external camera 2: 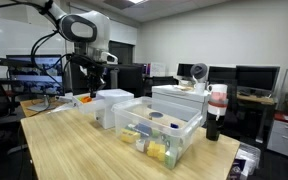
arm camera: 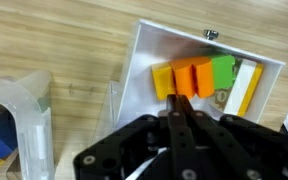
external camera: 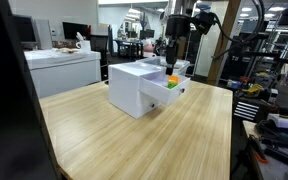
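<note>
In the wrist view my gripper is shut, its two black fingers pressed together with nothing between them. It hangs over an open white drawer. Inside lie a yellow block, an orange block, a green block and a yellow strip. The fingertips point at the near edge of the orange block; I cannot tell whether they touch it. In an exterior view the gripper is above the drawer pulled out of a white cabinet. The arm also shows over that cabinet.
A clear plastic bin with small items stands on the wooden table next to the cabinet; its rim shows at the wrist view's left. A dark bottle stands behind. Desks and monitors ring the table.
</note>
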Available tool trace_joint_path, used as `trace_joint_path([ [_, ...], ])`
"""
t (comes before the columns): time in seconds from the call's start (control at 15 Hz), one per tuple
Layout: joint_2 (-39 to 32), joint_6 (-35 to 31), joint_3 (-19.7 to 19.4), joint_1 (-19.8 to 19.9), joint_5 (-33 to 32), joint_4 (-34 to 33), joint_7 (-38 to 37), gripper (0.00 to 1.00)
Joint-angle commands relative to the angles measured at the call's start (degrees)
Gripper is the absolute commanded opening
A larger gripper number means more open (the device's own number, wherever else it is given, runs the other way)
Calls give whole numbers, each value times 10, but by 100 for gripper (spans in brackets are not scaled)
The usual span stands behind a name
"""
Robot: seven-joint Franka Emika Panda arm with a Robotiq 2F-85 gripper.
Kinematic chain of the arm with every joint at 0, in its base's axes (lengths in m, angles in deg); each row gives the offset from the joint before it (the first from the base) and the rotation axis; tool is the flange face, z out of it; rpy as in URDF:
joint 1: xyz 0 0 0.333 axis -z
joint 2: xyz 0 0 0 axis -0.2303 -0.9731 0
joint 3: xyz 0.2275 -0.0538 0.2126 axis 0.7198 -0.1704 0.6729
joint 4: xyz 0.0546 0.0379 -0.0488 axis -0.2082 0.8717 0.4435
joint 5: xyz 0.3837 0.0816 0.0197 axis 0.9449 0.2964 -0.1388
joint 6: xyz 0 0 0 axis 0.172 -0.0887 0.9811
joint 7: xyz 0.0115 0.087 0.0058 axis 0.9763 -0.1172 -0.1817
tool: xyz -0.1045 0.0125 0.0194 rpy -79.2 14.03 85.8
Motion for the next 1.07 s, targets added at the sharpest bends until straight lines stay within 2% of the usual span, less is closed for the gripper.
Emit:
trace_joint_path([
  [0.0,8,-14,8,2,-13,9,-22,6],
  [0.67,11,34,10,5,-23,2,-73,6],
  [1.0,33,49,8,1,2,4,-58,6],
])
